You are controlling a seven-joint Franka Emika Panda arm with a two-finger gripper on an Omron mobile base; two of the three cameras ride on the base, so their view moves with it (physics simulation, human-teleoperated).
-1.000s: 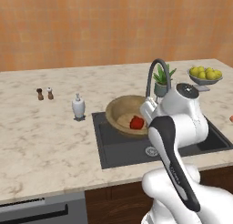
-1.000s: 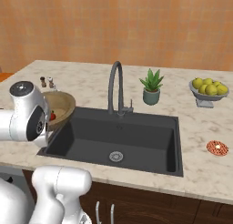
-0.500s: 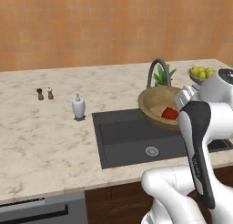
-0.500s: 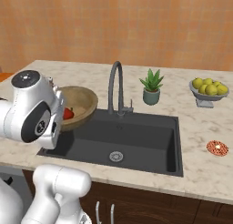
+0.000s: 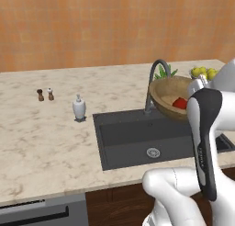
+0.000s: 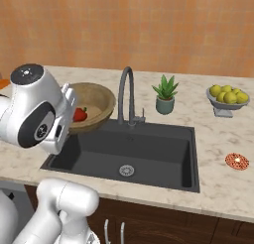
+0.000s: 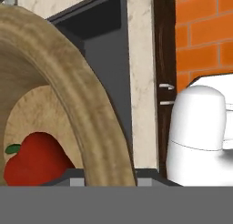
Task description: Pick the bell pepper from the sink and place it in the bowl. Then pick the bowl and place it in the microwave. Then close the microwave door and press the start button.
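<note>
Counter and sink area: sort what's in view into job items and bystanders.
Job items: bowl held up on the end effector, above the sink; bell pepper inside it.

Bystanders: faucet, potted plant, fruit bowl, soap dispenser, two shakers, red-orange disc.

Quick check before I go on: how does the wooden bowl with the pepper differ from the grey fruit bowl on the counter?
The wooden bowl is tan-brown, wide and thick-rimmed; the grey fruit bowl is smaller and stands on a foot. The wooden bowl is lifted and tilted over the sink, apparently held at its rim by the pincer; the grey fruit bowl sits upright on the counter. The wooden bowl holds one red bell pepper; the grey one holds several yellow-green fruit. Both are round and carry produce.
</note>
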